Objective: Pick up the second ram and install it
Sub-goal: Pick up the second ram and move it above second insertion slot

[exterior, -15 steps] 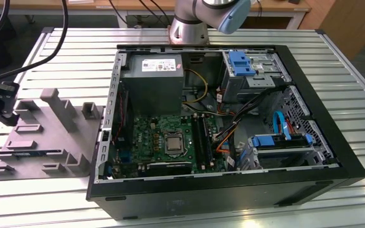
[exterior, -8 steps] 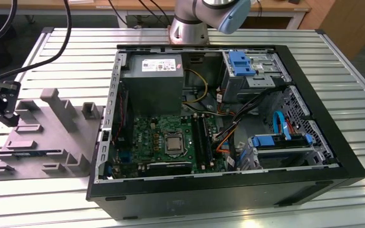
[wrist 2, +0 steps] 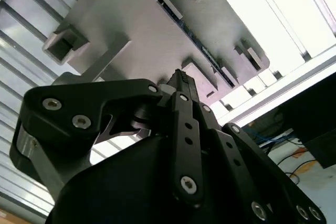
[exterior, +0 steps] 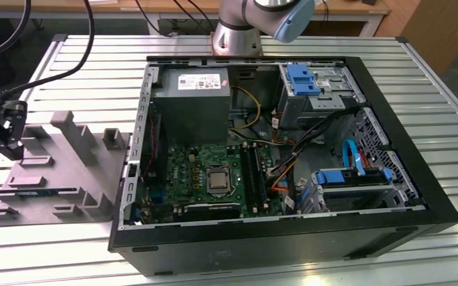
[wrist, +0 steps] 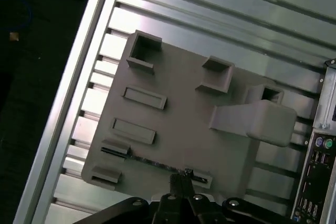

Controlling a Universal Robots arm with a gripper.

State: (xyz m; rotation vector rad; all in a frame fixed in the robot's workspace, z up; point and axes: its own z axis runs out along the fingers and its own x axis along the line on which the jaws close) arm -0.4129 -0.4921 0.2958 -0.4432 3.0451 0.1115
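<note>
Black gripper (exterior: 10,148) hangs over the matte grey blocky fixture (exterior: 62,173) on the ribbed aluminium counter (exterior: 46,250), fingers (wrist 2: 185,114) pressed together on nothing, with the second ram (wrist 2: 202,51), a slim dark-blue board, seated edge-up in the fixture's long narrow slot near the tips.

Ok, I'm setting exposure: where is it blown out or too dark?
In the second wrist view the table beyond the grey fixture washes out to white, and the gripper reads dark; in the first wrist view the space beside the table is near black; the exterior view is evenly lit, shaded inside the computer case.
</note>
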